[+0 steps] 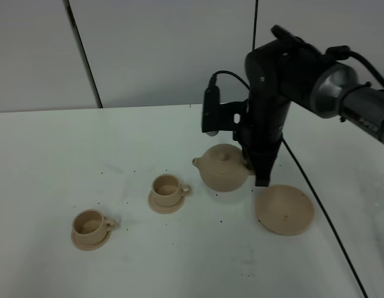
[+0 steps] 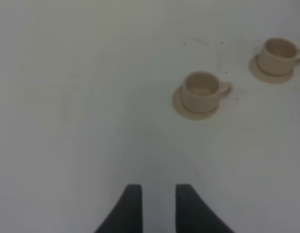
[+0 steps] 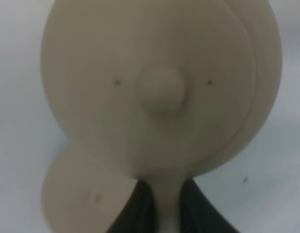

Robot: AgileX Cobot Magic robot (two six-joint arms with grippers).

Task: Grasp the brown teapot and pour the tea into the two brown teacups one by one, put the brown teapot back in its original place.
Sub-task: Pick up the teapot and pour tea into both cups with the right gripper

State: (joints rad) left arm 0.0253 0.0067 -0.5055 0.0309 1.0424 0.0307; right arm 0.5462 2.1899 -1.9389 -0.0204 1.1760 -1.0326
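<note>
The right claw (image 3: pixel 164 201) clamps the brown teapot (image 1: pixel 221 169) by its handle, body just ahead.

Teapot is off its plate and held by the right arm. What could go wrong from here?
1. The right gripper has its jaws on the small handle only, so the teapot might swing or slip as it tilts.
2. Nothing holds the lid; a steep pour could tip it off.
3. The near cup is small, so the stream may miss or the spout may knock it.
</note>
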